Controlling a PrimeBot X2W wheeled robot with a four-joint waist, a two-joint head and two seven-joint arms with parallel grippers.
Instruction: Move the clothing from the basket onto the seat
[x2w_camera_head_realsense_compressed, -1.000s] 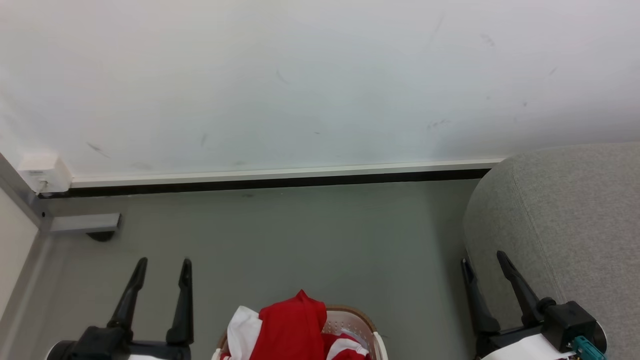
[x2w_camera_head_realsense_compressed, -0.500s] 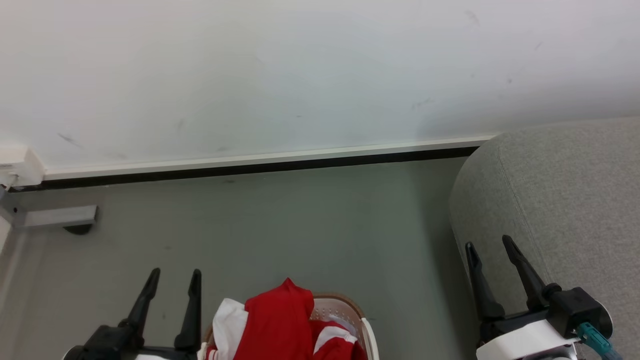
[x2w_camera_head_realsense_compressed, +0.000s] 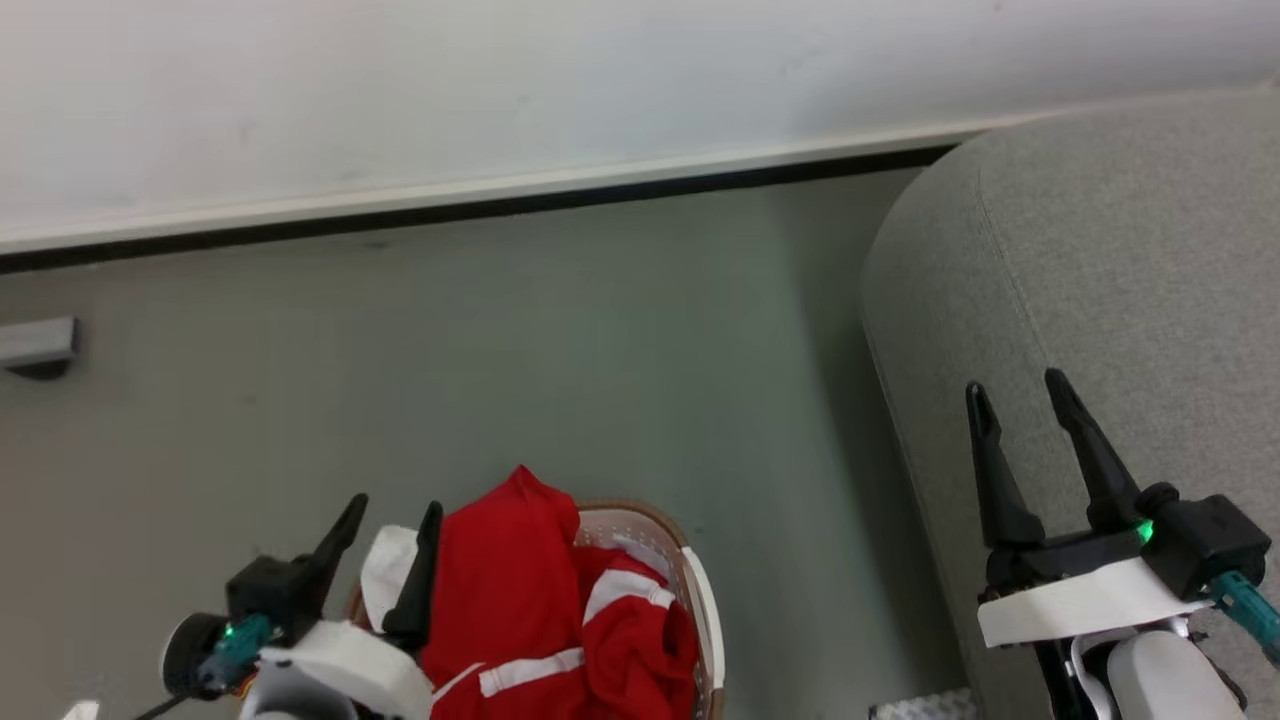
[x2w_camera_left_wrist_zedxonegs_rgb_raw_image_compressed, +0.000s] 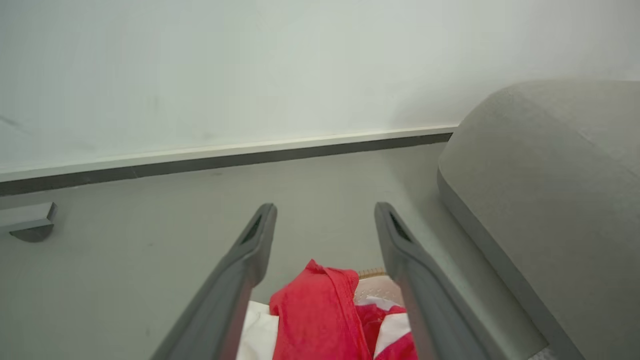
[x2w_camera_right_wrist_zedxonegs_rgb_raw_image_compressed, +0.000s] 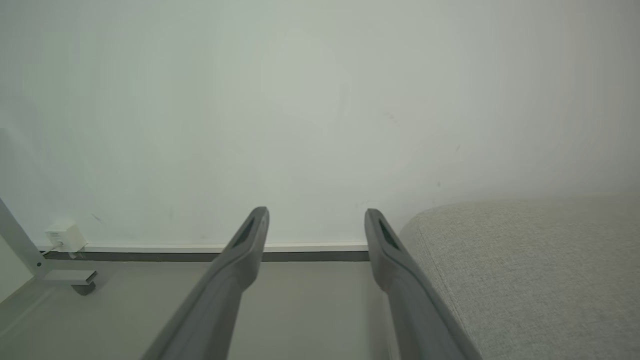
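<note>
Red-and-white clothing (x2w_camera_head_realsense_compressed: 520, 600) heaped in the basket (x2w_camera_head_realsense_compressed: 703, 615), bottom centre of the head view. Red peak standing above the brown rim, white panel spilling toward the left side. None of it on the seat (x2w_camera_head_realsense_compressed: 1100, 250), the big grey mass at the right of the frame, near the basket across a strip of floor (x2w_camera_head_realsense_compressed: 500, 350).

Robot's left hand (x2w_camera_head_realsense_compressed: 396, 502) at lower left, jaws spread wide, nothing between them. Inner finger overlapping the white panel in the picture; touching or hovering, cannot tell. In the left wrist view, red peak framed low between the two fingers, both pointing past it at floor and wall (x2w_camera_left_wrist_zedxonegs_rgb_raw_image_compressed: 250, 75).

Robot's right hand (x2w_camera_head_realsense_compressed: 1014, 381) at lower right, in front of the seat's rounded edge, likewise wide and empty.

Reads as the approach to a first pick; task barely begun, judging by the full pile.

Hazards from here:
- Shallow pinch on the loose peak alone: fabric slipping out, garment dropped on the floor between basket and seat.
- Too deep a plunge: fingertip caught in the basket's holes or against the rim, light basket tipped or dragged along.
- Tangled garments: two lifted as one, the second shed midway.
- Trailing hem hooked on the rim during the lift: same tipping.
- Low carry toward the right: cloth swept against the seat's side instead of over its top.
- Right hand parked over the drop zone: possible clash of arms on the swing across.
</note>
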